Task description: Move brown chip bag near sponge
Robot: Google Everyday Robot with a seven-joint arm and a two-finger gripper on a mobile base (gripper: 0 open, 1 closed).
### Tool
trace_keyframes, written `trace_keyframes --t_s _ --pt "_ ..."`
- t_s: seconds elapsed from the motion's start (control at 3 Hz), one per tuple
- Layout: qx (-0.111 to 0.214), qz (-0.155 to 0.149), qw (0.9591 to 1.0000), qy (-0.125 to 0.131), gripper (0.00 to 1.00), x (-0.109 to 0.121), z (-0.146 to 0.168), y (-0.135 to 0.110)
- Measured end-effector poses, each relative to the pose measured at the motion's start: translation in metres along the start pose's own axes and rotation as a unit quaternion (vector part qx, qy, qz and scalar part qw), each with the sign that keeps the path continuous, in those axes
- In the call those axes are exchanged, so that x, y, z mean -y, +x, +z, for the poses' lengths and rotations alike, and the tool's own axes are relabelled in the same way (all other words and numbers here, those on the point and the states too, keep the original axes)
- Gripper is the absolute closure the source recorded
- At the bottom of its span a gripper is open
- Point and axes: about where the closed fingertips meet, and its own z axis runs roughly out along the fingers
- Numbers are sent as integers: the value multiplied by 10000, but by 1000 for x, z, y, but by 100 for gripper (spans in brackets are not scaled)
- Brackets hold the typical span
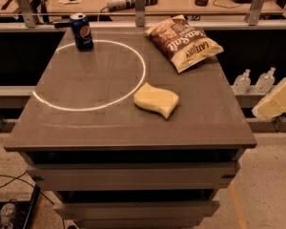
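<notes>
At the scene's right edge, my gripper (276, 101), grip state untellable, has the brown chip bag (183, 42) lying far-left of it.

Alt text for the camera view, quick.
Brown chip bag lies at the table's far right, apart from the yellow sponge mid-table; a soda can stands far left. End effector partly in view; only a pale part at right.

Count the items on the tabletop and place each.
3: brown chip bag at the far right corner, sponge mid-right, blue soda can far left. Gripper partly in view; only a pale part at the right edge.
</notes>
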Motion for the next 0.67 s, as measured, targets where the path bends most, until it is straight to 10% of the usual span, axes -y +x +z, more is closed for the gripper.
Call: trace_keyframes --t_s 0.33,0.67 --pt "530 949 9935 326 0 28 7 20" --pt "1269 1500 9787 600 0 69 14 21"
